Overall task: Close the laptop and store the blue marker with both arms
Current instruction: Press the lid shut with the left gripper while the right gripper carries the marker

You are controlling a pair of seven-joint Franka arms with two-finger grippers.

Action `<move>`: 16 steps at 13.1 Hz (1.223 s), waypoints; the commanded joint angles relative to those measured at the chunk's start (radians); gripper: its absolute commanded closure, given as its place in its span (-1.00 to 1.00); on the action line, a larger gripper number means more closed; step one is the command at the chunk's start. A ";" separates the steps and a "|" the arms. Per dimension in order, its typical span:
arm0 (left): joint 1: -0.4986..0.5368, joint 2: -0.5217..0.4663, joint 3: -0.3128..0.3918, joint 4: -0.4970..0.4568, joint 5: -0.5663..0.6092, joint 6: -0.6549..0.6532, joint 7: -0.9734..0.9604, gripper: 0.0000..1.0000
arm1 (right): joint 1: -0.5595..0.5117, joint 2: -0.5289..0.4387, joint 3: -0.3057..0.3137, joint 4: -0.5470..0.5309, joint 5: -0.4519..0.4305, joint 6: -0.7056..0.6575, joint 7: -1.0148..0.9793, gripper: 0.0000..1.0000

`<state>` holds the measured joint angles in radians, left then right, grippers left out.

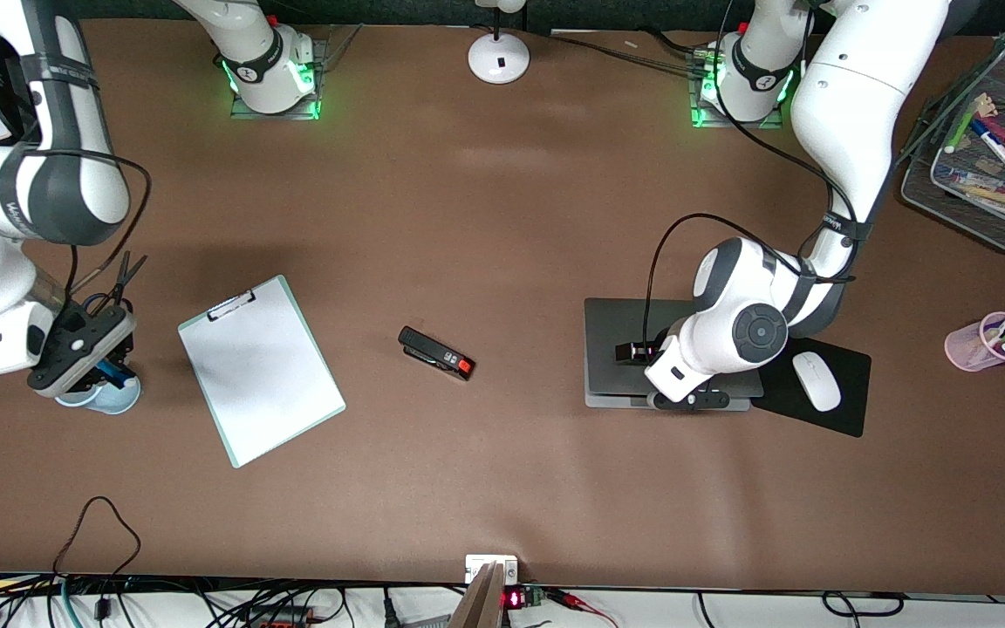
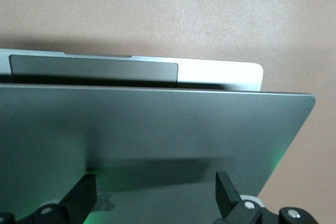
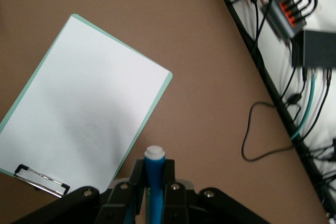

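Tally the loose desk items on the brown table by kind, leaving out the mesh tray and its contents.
Laptop: 1
Mouse: 1
Mouse pad: 1
Stapler: 1
Clipboard: 1
Scissors: 1
Cups: 2, pink cup and blue cup
Blue marker: 1, held over the blue cup
Total: 9

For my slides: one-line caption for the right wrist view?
Right gripper shut on the blue marker, beside a clipboard.
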<state>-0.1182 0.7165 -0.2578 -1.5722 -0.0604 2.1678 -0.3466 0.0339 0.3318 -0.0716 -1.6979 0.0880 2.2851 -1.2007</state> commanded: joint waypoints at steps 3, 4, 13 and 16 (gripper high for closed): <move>-0.027 0.031 0.009 0.028 -0.004 0.000 0.011 -1.00 | -0.043 -0.036 0.007 0.017 0.166 -0.103 -0.427 1.00; -0.031 0.031 0.009 0.028 -0.004 0.000 0.011 -1.00 | -0.051 -0.036 0.007 0.017 0.189 -0.130 -0.510 1.00; -0.031 0.054 0.011 0.028 -0.003 0.043 0.011 -1.00 | -0.143 -0.007 0.009 0.018 0.328 -0.294 -0.931 1.00; -0.020 0.034 0.012 0.034 -0.003 0.041 0.011 -1.00 | -0.173 0.032 0.010 0.072 0.332 -0.386 -0.957 1.00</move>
<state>-0.1390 0.7592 -0.2528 -1.5618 -0.0603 2.2142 -0.3460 -0.1114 0.3349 -0.0718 -1.6776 0.3945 1.9656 -2.1188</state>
